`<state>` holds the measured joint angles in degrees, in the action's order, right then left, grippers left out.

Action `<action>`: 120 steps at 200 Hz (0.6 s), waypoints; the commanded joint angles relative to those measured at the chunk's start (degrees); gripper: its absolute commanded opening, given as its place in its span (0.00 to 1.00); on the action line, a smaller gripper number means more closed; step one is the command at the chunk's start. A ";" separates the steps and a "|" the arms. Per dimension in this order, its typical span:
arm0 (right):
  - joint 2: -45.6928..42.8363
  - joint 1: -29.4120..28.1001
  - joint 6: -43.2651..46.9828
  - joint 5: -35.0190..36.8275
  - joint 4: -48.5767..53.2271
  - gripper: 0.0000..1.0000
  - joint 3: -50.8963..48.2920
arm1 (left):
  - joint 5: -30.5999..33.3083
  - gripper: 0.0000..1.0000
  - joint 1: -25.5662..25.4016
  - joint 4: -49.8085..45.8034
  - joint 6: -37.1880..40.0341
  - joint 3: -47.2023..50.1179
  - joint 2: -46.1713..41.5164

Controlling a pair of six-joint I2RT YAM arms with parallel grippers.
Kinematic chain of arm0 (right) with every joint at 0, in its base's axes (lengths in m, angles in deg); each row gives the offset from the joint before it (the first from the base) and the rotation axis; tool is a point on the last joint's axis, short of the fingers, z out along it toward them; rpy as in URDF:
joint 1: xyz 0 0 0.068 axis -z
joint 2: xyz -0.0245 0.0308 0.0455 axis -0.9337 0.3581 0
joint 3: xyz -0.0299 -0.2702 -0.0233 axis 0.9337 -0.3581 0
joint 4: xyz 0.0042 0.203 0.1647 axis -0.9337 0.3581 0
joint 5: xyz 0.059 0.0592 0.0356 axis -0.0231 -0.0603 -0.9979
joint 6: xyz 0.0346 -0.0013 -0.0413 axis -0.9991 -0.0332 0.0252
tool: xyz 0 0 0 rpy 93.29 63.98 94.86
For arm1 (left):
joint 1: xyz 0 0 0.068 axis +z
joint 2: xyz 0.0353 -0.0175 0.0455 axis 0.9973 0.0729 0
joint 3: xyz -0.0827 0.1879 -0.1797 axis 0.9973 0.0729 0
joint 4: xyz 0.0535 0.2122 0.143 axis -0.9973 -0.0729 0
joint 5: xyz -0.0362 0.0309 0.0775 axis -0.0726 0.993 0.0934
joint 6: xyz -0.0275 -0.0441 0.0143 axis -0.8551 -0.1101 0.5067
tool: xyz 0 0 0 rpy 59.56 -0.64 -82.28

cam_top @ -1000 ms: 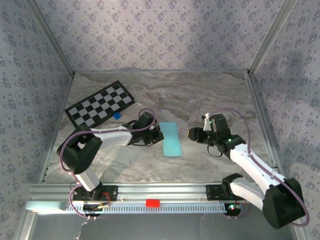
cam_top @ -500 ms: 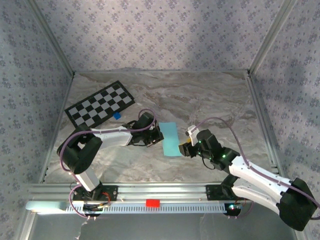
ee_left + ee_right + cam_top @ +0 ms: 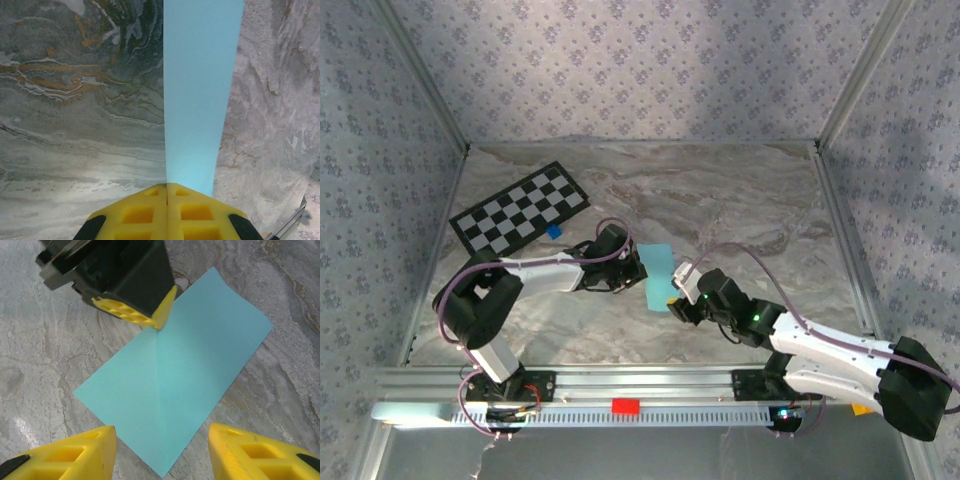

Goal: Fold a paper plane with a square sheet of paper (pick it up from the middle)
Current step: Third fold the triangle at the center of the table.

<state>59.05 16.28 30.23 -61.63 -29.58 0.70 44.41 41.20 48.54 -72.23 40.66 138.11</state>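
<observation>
**Left arm** [image 3: 535,270]: white moulded link shells set between rounded black joint housings, on a white lower column.
**Left cable** [image 3: 441,308]: dull purple, running outside the arm in loose loops, with a smaller loop at the wrist.
**Right arm** [image 3: 830,345]: the same white shells and black joint housings, with a large black shoulder block. A small green light [image 3: 757,318] sits on the forearm.
**Right cable** [image 3: 745,244]: dull purple, arching clear of the links.
**Left gripper** [image 3: 166,186]: boxy black housing. Its yellow fingers [image 3: 137,214] are moulded with square recesses and have black patches at the outer corners.
**Right gripper** [image 3: 161,437]: matching yellow fingers [image 3: 75,452] with rectangular recesses and black end patches.
</observation>
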 commanded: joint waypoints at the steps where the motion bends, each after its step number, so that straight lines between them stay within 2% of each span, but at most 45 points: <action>1: 0.13 -2.53 3.45 2.81 -1.70 0.53 0.06 | 0.68 0.02 0.42 -0.42 -0.78 -0.09 -2.32; 51: 5.35 -7.77 7.24 3.14 -6.47 0.57 0.04 | 0.38 0.02 0.48 -0.26 -0.95 -0.35 -1.80; 91: 12.74 -12.09 7.20 10.60 -13.82 0.64 0.62 | 0.17 0.01 0.43 0.40 -1.69 -0.34 -1.18; 120: 16.25 -13.69 7.56 15.16 -14.71 0.65 1.93 | -0.18 0.02 0.56 0.38 -1.78 -0.65 -0.49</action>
<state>73.60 3.67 36.77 -52.96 -40.69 0.88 44.43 41.31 48.62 -73.07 40.66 137.38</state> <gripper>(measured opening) 0.642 0.046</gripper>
